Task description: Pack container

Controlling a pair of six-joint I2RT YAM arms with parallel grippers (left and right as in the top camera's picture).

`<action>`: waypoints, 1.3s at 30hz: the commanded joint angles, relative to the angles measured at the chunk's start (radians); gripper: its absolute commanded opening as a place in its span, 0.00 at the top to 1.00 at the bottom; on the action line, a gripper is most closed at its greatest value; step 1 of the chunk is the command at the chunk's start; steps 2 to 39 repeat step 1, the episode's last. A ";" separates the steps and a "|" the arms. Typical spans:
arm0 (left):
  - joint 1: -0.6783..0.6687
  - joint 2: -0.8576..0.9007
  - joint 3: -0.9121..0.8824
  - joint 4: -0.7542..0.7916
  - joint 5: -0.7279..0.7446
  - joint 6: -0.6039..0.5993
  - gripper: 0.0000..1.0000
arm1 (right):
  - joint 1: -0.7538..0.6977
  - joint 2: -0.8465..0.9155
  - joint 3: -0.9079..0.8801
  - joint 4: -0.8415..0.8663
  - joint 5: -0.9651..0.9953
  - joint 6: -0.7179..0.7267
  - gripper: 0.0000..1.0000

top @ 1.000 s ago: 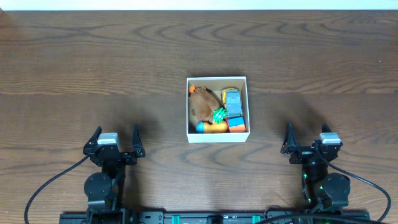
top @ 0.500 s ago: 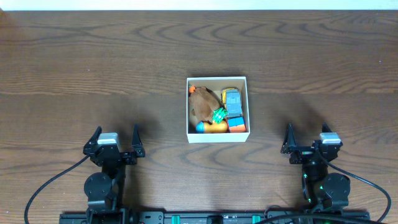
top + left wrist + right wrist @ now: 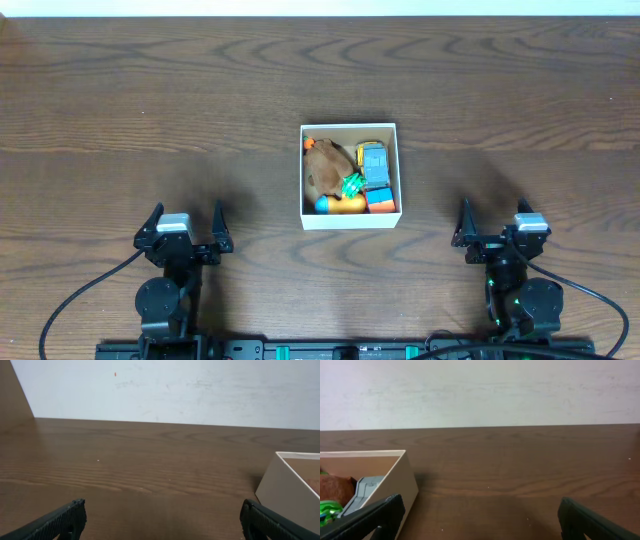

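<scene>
The container (image 3: 350,220), a square shallow white box, sits at the middle of the table. It holds a brown plush toy (image 3: 323,165), a grey and yellow toy car (image 3: 373,160), a green piece (image 3: 351,185) and orange pieces (image 3: 380,200). Its corner shows at the right of the left wrist view (image 3: 285,482) and at the left of the right wrist view (image 3: 395,477). My left gripper (image 3: 185,215) is open and empty at the front left. My right gripper (image 3: 495,212) is open and empty at the front right. Both are well apart from the box.
The dark wooden table (image 3: 150,100) ends at a white wall at the back (image 3: 175,390). Black cables run from both arm bases at the front edge.
</scene>
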 commanded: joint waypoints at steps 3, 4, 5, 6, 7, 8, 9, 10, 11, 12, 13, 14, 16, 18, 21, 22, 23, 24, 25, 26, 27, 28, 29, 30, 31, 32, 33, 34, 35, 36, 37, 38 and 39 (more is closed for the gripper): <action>0.007 -0.006 -0.028 -0.016 -0.003 0.003 0.02 | 0.004 -0.006 -0.004 -0.001 -0.007 -0.012 0.01; 0.007 -0.006 -0.028 -0.016 -0.003 0.003 0.02 | 0.004 -0.006 -0.004 -0.001 -0.007 -0.012 0.01; 0.007 -0.006 -0.028 -0.016 -0.003 0.003 0.02 | 0.004 -0.006 -0.004 -0.001 -0.007 -0.012 0.01; 0.007 -0.006 -0.028 -0.016 -0.003 0.003 0.02 | 0.004 -0.006 -0.004 -0.001 -0.007 -0.012 0.01; 0.007 -0.006 -0.028 -0.016 -0.003 0.003 0.02 | 0.004 -0.006 -0.004 -0.001 -0.007 -0.012 0.01; 0.007 -0.006 -0.028 -0.016 -0.003 0.003 0.02 | 0.004 -0.006 -0.004 -0.001 -0.007 -0.012 0.01; 0.007 -0.006 -0.028 -0.016 -0.003 0.003 0.02 | 0.004 -0.006 -0.004 -0.001 -0.007 -0.012 0.01; 0.007 -0.006 -0.028 -0.016 -0.003 0.003 0.02 | 0.004 -0.006 -0.004 -0.001 -0.007 -0.012 0.01; 0.007 -0.006 -0.028 -0.016 -0.003 0.003 0.02 | 0.004 -0.006 -0.004 -0.001 -0.007 -0.012 0.01; 0.007 -0.006 -0.028 -0.016 -0.003 0.003 0.02 | 0.004 -0.006 -0.004 -0.001 -0.007 -0.012 0.01; 0.007 -0.006 -0.028 -0.016 -0.003 0.003 0.02 | 0.004 -0.006 -0.004 -0.001 -0.007 -0.012 0.01; 0.007 -0.006 -0.028 -0.016 -0.003 0.003 0.02 | 0.004 -0.006 -0.004 -0.001 -0.007 -0.012 0.01; 0.007 -0.006 -0.028 -0.016 -0.003 0.003 0.02 | 0.004 -0.006 -0.004 -0.001 -0.007 -0.012 0.01; 0.007 -0.006 -0.028 -0.016 -0.003 0.003 0.02 | 0.004 -0.006 -0.004 -0.001 -0.007 -0.012 0.01; 0.007 -0.006 -0.028 -0.016 -0.003 0.003 0.02 | 0.004 -0.006 -0.004 -0.001 -0.007 -0.012 0.01; 0.007 -0.006 -0.028 -0.016 -0.003 0.003 0.02 | 0.004 -0.006 -0.004 -0.001 -0.007 -0.012 0.01; 0.007 -0.006 -0.028 -0.016 -0.003 0.003 0.02 | 0.004 -0.006 -0.004 -0.001 -0.007 -0.012 0.01; 0.007 -0.006 -0.028 -0.016 -0.003 0.003 0.02 | 0.004 -0.006 -0.004 -0.001 -0.007 -0.012 0.01; 0.007 -0.006 -0.028 -0.016 -0.003 0.003 0.02 | 0.004 -0.006 -0.004 -0.001 -0.007 -0.012 0.01; 0.007 -0.006 -0.028 -0.016 -0.003 0.003 0.02 | 0.004 -0.006 -0.004 -0.001 -0.007 -0.012 0.01; 0.007 -0.006 -0.028 -0.016 -0.003 0.003 0.02 | 0.004 -0.006 -0.004 -0.001 -0.007 -0.012 0.01; 0.007 -0.006 -0.028 -0.016 -0.003 0.003 0.02 | 0.004 -0.006 -0.004 -0.001 -0.007 -0.012 0.01; 0.007 -0.006 -0.028 -0.016 -0.003 0.003 0.02 | 0.004 -0.006 -0.004 -0.001 -0.007 -0.012 0.01; 0.007 -0.006 -0.028 -0.016 -0.003 0.003 0.02 | 0.004 -0.006 -0.004 -0.001 -0.007 -0.012 0.01; 0.007 -0.006 -0.028 -0.016 -0.003 0.003 0.02 | 0.004 -0.006 -0.004 -0.001 -0.007 -0.012 0.01; 0.007 -0.006 -0.028 -0.016 -0.003 0.003 0.02 | 0.004 -0.006 -0.004 -0.001 -0.007 -0.012 0.01; 0.007 -0.006 -0.028 -0.016 -0.003 0.003 0.02 | 0.004 -0.006 -0.004 -0.001 -0.007 -0.012 0.01; 0.007 -0.006 -0.028 -0.016 -0.003 0.003 0.02 | 0.004 -0.006 -0.004 -0.001 -0.007 -0.012 0.01; 0.007 -0.006 -0.028 -0.016 -0.003 0.003 0.02 | 0.004 -0.006 -0.004 -0.001 -0.007 -0.012 0.01; 0.007 -0.006 -0.028 -0.016 -0.003 0.003 0.02 | 0.004 -0.006 -0.004 -0.001 -0.007 -0.012 0.01; 0.007 -0.006 -0.028 -0.016 -0.003 0.003 0.02 | 0.004 -0.006 -0.004 -0.001 -0.007 -0.012 0.01; 0.007 -0.006 -0.028 -0.016 -0.003 0.003 0.02 | 0.004 -0.006 -0.004 -0.001 -0.007 -0.012 0.01; 0.007 -0.006 -0.028 -0.016 -0.003 0.003 0.02 | 0.004 -0.006 -0.004 -0.001 -0.007 -0.012 0.01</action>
